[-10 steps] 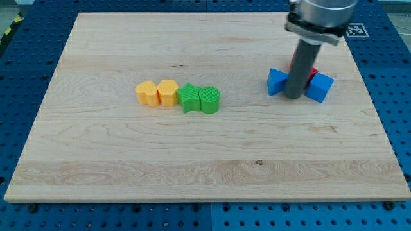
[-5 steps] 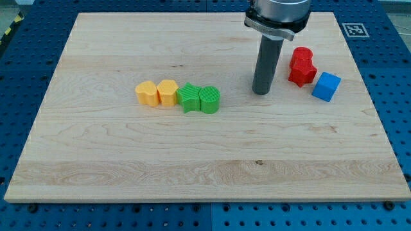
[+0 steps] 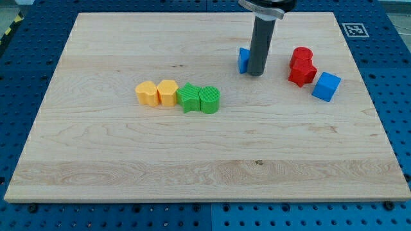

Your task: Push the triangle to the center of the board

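Blue triangle [image 3: 243,59] newly visible, touching my tip [image 3: 255,74], now higher up in the view.

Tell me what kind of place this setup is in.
Probably a robotics lab bench. A pale wooden board lies on a blue perforated metal table, a black-and-white marker tag sits at the board's corner, and my tip rests beside a small blue triangle block among other coloured blocks.

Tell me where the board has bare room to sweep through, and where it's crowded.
The widest free patch is the band below the row of yellow, yellow and green blocks, down to the view's bottom edge. The strip above that row is also bare. It is crowded at upper right: my tip beside the blue triangle, the red blocks, the blue cube.
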Available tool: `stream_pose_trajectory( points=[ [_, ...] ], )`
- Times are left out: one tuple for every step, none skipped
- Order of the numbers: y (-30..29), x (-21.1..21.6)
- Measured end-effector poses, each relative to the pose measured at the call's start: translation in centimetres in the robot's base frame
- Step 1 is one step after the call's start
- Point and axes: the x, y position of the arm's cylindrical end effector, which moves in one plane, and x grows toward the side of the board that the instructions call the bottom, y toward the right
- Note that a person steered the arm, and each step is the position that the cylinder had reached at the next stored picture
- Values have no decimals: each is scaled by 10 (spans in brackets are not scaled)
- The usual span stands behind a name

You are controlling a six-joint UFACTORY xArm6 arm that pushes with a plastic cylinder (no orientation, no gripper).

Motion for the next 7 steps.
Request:
stream_pose_trajectory(
  points=[
    [30, -15],
    [32, -38],
    [14, -38],
    [6, -17],
    [0, -9],
    [-27, -9],
    [-36, -9]
  ],
)
